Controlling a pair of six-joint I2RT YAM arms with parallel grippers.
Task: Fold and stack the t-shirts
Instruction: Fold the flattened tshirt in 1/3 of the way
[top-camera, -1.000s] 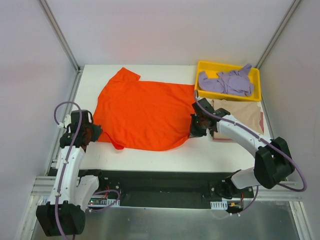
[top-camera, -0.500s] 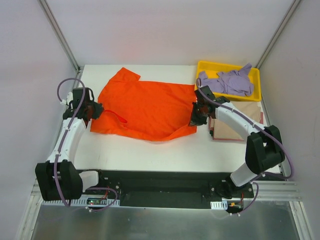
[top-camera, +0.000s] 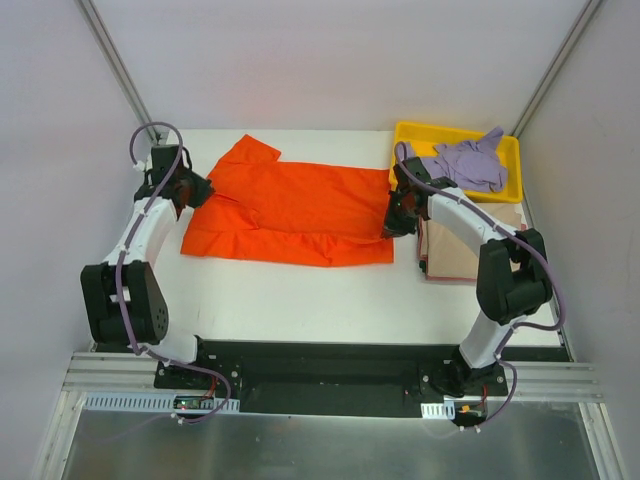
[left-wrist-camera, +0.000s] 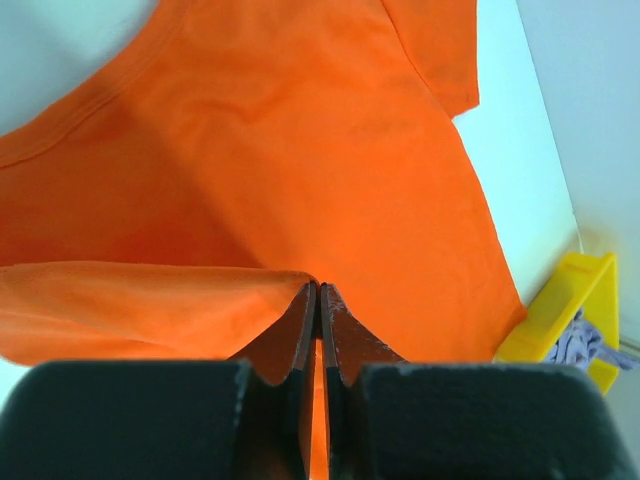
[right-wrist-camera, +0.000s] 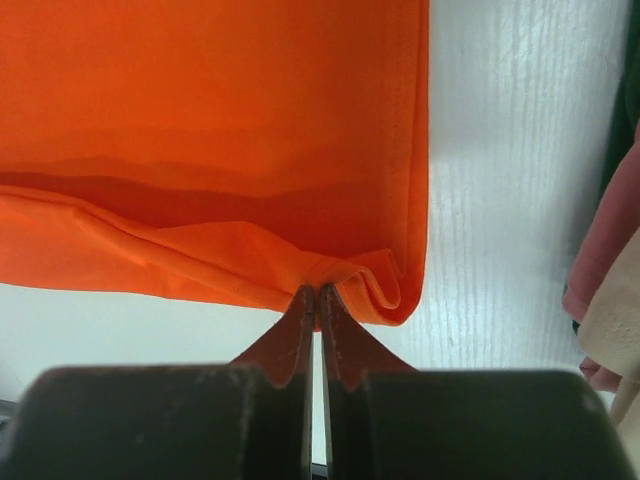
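Observation:
The orange-red t-shirt (top-camera: 290, 210) lies on the white table, its near half folded back over the far half. My left gripper (top-camera: 196, 188) is shut on the shirt's left folded edge (left-wrist-camera: 200, 290). My right gripper (top-camera: 394, 222) is shut on the shirt's right folded edge (right-wrist-camera: 350, 272), just above the table. The lavender-purple t-shirt (top-camera: 458, 164) lies crumpled in the yellow tray (top-camera: 512, 160). The tan-beige t-shirt (top-camera: 470, 240) lies folded at the right, partly under my right arm.
The yellow tray shows at the right edge of the left wrist view (left-wrist-camera: 560, 305). Metal frame posts (top-camera: 115, 65) rise at the table's back corners. White walls close in both sides. Bare table (top-camera: 300, 300) lies in front of the shirt.
Both grippers carried the shirt's near edge away from the arm bases toward the back of the table, so the near half now lies over the far half.

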